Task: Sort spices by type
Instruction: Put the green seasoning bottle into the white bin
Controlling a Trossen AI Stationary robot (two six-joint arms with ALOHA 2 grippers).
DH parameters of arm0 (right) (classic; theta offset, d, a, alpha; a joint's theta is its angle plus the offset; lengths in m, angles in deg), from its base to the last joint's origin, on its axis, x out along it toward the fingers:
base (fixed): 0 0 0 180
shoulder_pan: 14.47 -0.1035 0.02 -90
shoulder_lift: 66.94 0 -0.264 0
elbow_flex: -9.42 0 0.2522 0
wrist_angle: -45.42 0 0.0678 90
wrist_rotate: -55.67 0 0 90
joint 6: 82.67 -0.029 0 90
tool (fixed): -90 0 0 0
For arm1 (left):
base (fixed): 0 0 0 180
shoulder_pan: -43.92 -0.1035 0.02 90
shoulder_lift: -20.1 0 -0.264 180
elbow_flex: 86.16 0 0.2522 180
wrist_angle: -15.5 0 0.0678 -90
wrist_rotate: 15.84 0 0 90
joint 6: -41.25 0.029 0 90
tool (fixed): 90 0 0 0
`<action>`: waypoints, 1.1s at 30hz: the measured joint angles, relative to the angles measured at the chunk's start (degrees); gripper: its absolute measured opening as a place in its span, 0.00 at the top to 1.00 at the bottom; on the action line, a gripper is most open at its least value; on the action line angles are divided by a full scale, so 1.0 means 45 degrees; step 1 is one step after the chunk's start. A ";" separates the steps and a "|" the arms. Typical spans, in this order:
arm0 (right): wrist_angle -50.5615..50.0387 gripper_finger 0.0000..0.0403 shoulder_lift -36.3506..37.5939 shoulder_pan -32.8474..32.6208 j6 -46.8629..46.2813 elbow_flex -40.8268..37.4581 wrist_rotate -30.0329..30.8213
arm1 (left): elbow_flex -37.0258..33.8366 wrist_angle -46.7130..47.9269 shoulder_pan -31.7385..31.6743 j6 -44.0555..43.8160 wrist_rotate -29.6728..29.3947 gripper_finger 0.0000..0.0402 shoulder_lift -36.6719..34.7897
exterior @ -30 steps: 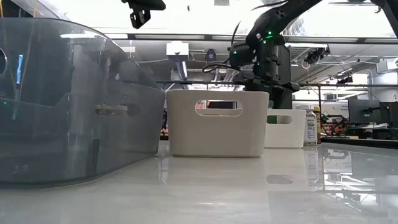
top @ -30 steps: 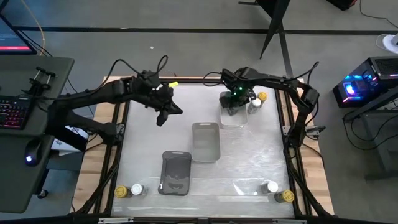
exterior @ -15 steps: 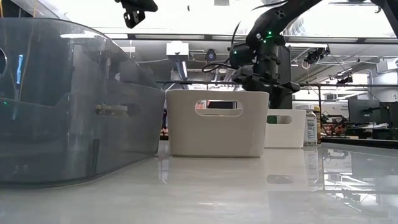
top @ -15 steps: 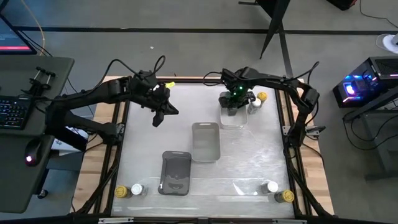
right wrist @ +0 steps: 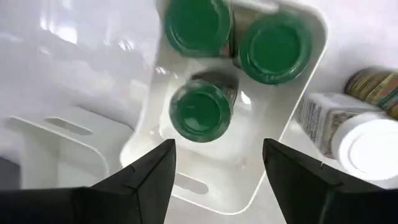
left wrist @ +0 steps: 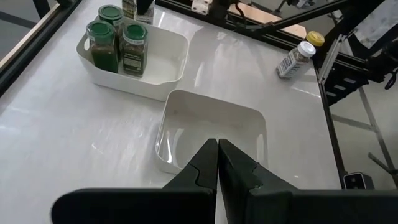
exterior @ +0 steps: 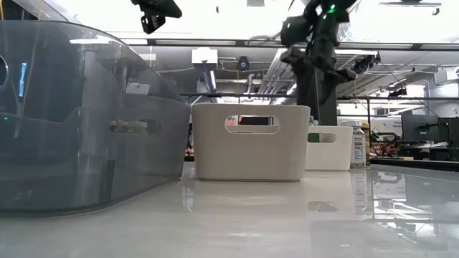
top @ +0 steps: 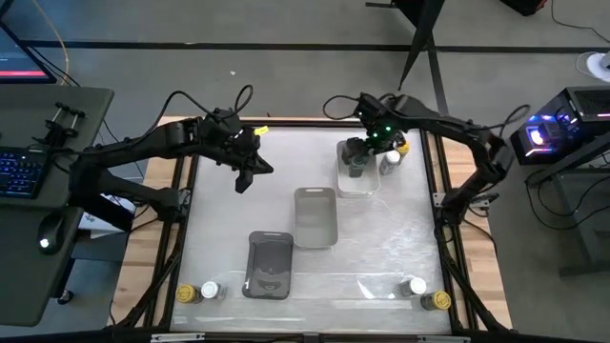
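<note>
Three green-lidded spice jars (right wrist: 202, 112) stand on their bases in the white tray (top: 356, 181) at the table's far right. My right gripper (right wrist: 217, 149) hovers open above that tray, over its side toward the table's right (top: 376, 143). A white-lidded jar (right wrist: 360, 140) and a yellow-lidded jar (top: 402, 148) stand just outside the tray. Two more pairs of yellow- and white-lidded jars stand at the near left (top: 196, 292) and near right (top: 427, 292) corners. My left gripper (top: 250, 171) hangs shut above the table's far left (left wrist: 217, 155).
An empty white tray (top: 315, 216) lies at the table's middle, with a grey tray (top: 270, 264) nearer the front edge. In the low view the grey tray (exterior: 72, 122) fills the left, the white trays (exterior: 251, 140) stand behind it. Bare tabletop lies left and right of them.
My right gripper has risen out of the far-right tray and drawn a little toward the table's far right corner; the third green-lidded jar stays standing in the tray. My left gripper has shifted slightly toward the table's left edge, staying high and shut.
</note>
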 joint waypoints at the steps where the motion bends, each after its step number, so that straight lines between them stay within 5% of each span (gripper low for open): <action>1: 0.0303 0.41 0.0200 -0.0088 0.0039 0.0002 0.0033 | 0.0000 -0.0005 0.0000 -0.0067 -0.0011 1.00 0.0000; 7: 0.2430 0.52 0.0400 -0.1147 0.0332 0.0006 0.0166 | 0.0000 -0.0025 0.0000 -0.0214 -0.0102 1.00 0.0000; 14: 0.2946 0.96 -0.1061 -0.2216 0.1298 0.0006 0.1194 | 0.0005 -0.0049 0.0005 -0.0413 -0.0653 1.00 0.0000; 33: 0.2032 1.00 -0.1990 -0.2414 0.1684 0.0006 0.3204 | 0.0010 -0.0257 0.0005 -0.0530 -0.0795 1.00 0.0000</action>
